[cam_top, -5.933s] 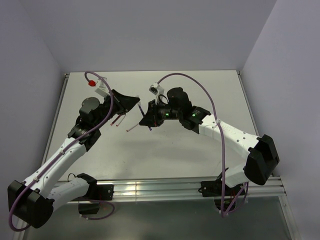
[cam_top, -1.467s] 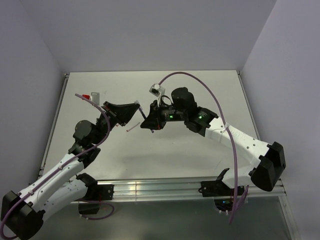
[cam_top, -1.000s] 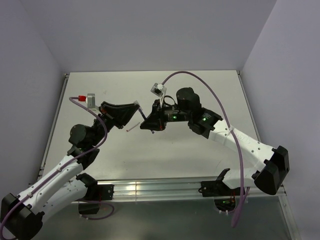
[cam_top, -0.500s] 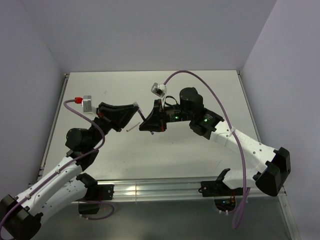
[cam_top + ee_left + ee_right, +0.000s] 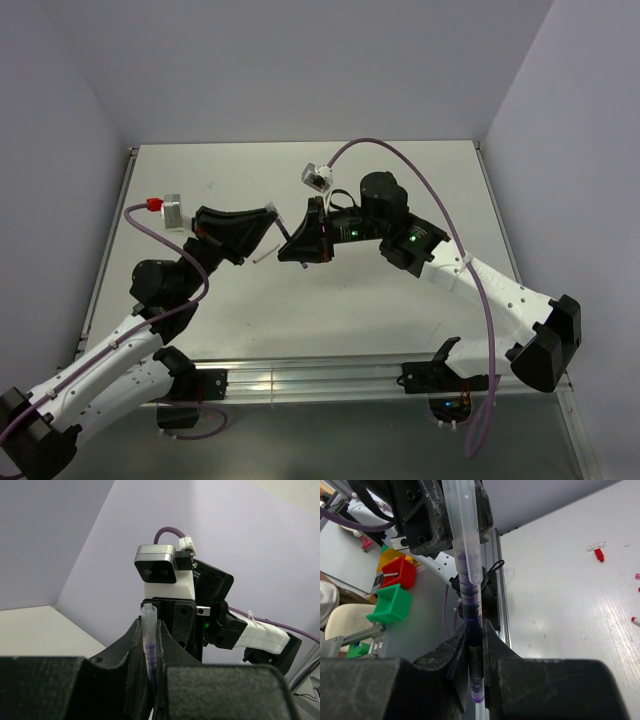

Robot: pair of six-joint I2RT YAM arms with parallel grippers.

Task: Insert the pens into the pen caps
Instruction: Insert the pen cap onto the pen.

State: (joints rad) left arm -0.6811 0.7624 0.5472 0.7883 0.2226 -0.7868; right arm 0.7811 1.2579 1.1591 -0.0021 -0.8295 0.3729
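Clear-plastic pen cap (image 5: 464, 525): left jaws are clenching it, upper centre of the right-wrist view. Dark purple pen (image 5: 472, 612): right jaws are grasping its barrel below. Arms have been closing together above the surface (image 5: 450, 170). Tip is now sitting inside the cap, and seating is probably nearing completion.

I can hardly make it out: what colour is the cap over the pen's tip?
The cap is clear, purple showing through; right wrist view shows it best.

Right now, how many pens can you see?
2. One purple pen sits in the right gripper, its tip inside a clear cap. One pinkish pen lies on the table near the left gripper. Others may be hidden.
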